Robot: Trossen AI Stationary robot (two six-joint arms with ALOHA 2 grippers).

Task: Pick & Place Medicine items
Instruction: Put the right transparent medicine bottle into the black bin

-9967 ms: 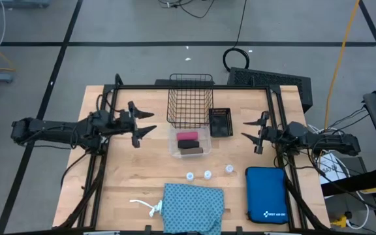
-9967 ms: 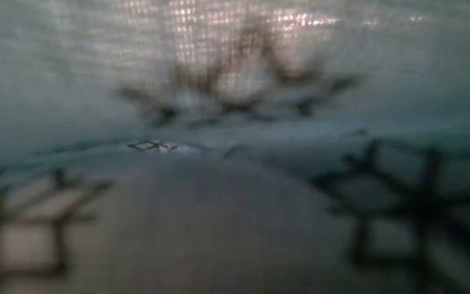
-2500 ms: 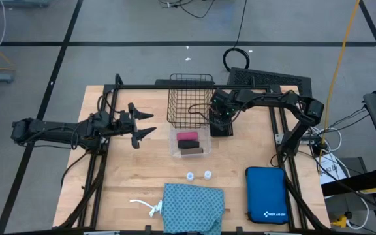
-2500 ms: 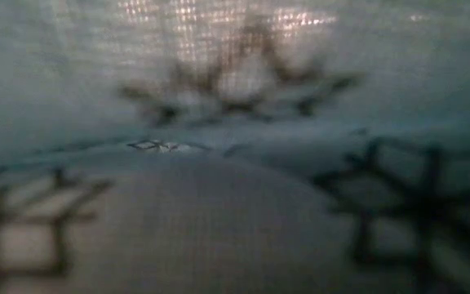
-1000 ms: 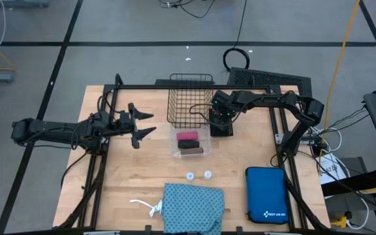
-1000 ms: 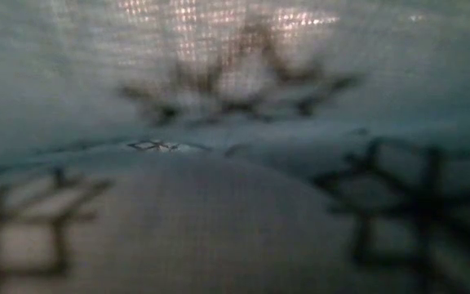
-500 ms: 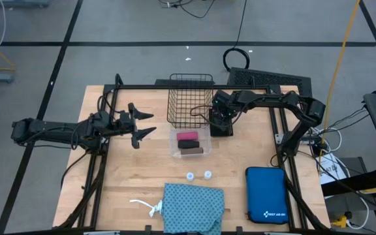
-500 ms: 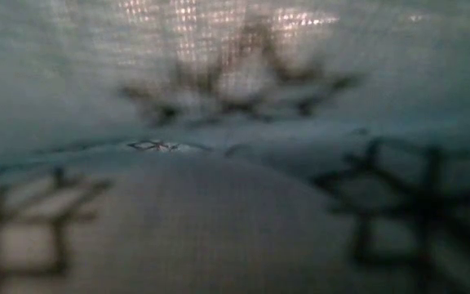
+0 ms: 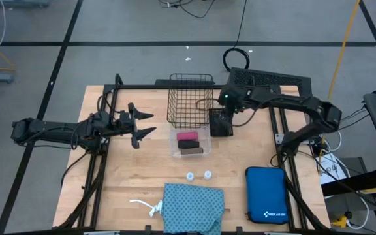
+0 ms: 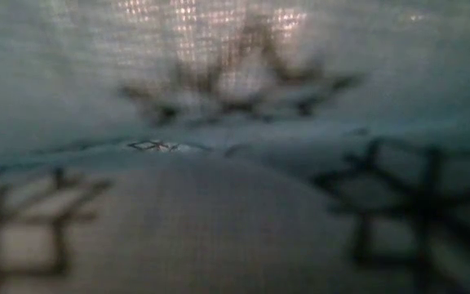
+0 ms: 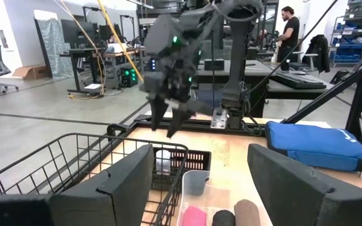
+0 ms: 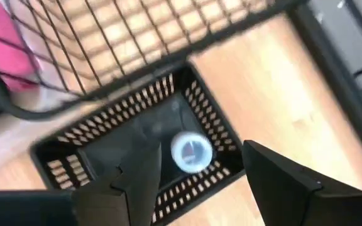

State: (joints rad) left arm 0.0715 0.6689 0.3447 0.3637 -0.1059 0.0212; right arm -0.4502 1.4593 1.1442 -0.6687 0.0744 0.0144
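My right gripper (image 9: 222, 112) hangs open and empty above the small black basket (image 9: 221, 123). One white-capped vial (image 12: 190, 151) sits on that basket's floor, cap facing the camera. Two more vials (image 9: 190, 176) (image 9: 207, 174) stand on the table. The pink roll (image 9: 187, 136) and brown roll (image 9: 190, 147) lie in a clear tray (image 9: 173, 148). The teal patterned cloth (image 9: 193, 207) lies at the near edge, its white string (image 9: 146, 207) to the left. My left gripper (image 9: 140, 124) waits open at the table's left.
A tall wire basket (image 9: 190, 99) stands just left of the black basket. The blue zip case (image 9: 266, 194) lies near the right edge. The teal cloth (image 10: 235, 163) fills the low view. The left wrist view shows my right gripper (image 11: 168, 122) and a person (image 11: 288, 25) far behind.
My right gripper has come down and swung in from the table's right side over the small black basket. The vial has gone from the table into the basket. My left arm has kept still.
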